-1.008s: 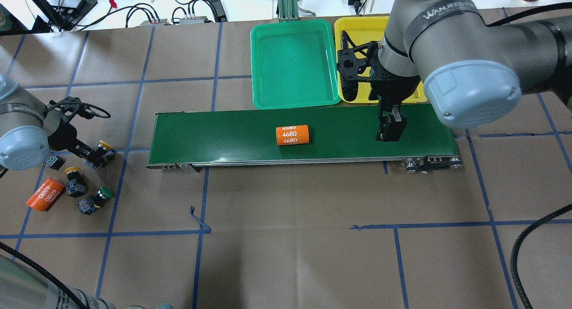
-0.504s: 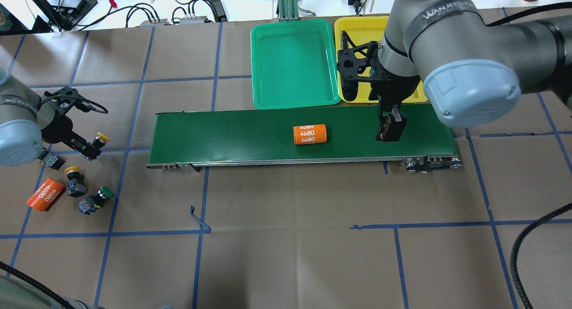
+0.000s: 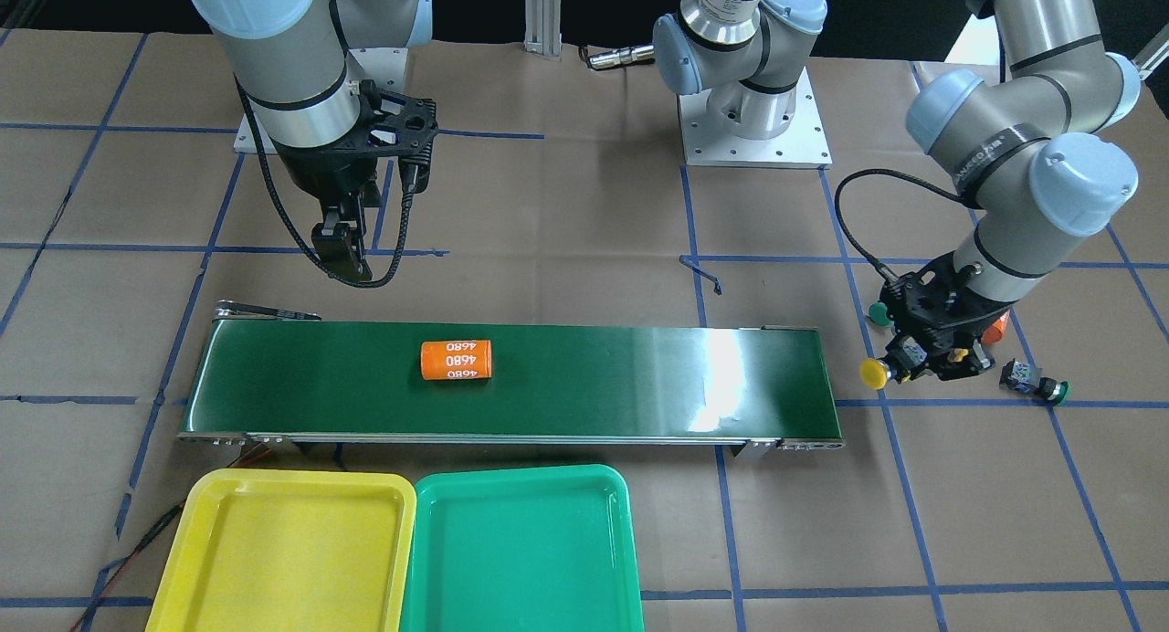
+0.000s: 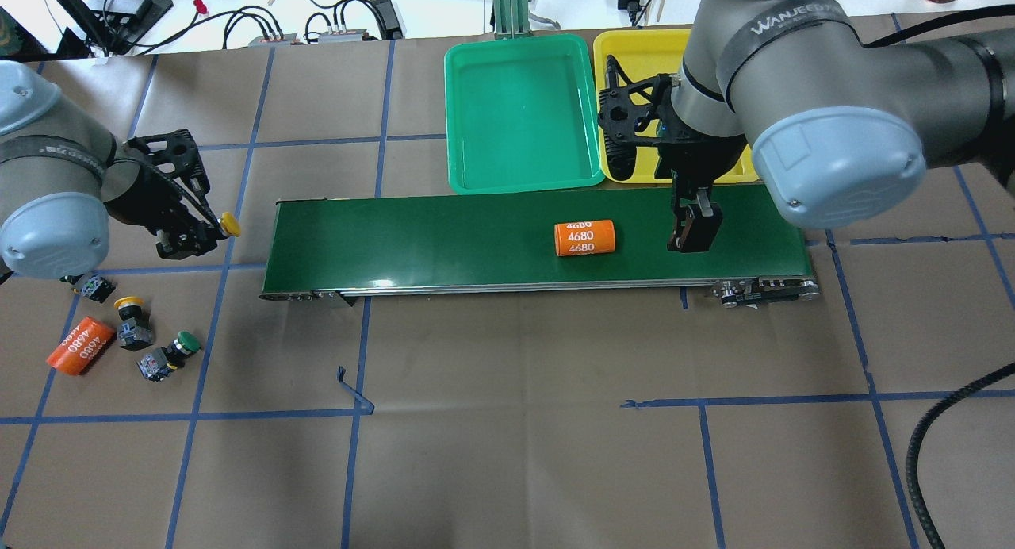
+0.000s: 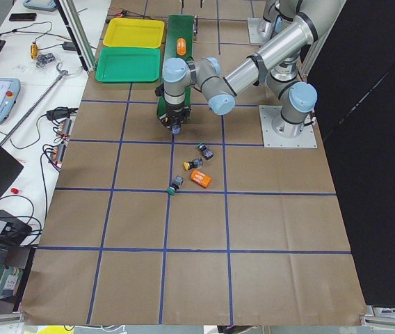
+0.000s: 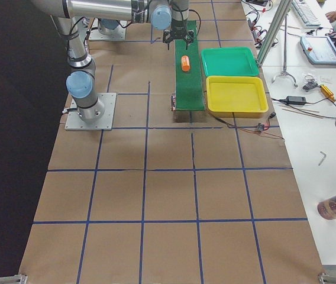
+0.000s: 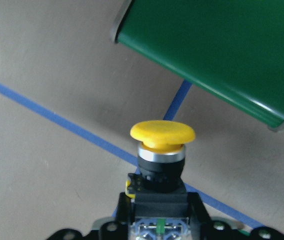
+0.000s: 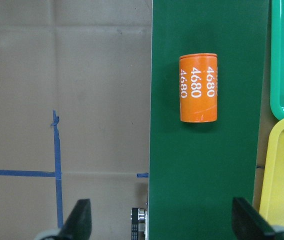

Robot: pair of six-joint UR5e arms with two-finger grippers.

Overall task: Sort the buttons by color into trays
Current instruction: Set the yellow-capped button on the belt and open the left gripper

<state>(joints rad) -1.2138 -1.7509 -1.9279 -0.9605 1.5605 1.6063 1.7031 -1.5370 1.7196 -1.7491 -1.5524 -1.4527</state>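
A long green belt [image 4: 444, 239] crosses the middle of the brown bench [image 4: 507, 454], from 9 to 3 o'clock. The green tray [image 4: 519, 113] and yellow tray [image 4: 634, 49] sit side by side at 12 to 1 o'clock, both bare, just past the belt's far edge and handy for whatever arrives there. The right fingers [image 8: 79, 220] hang spread wide over the belt at 3 o'clock, apparently waiting, with an orange cylinder [image 4: 584, 238] lying near them. At 9 o'clock the left fingers [image 4: 186, 239] pinch the yellow button [image 4: 230, 225] by its body, cap toward the belt's end, likely to set it there. The loose buttons [image 4: 133, 331] lie at 8 o'clock.
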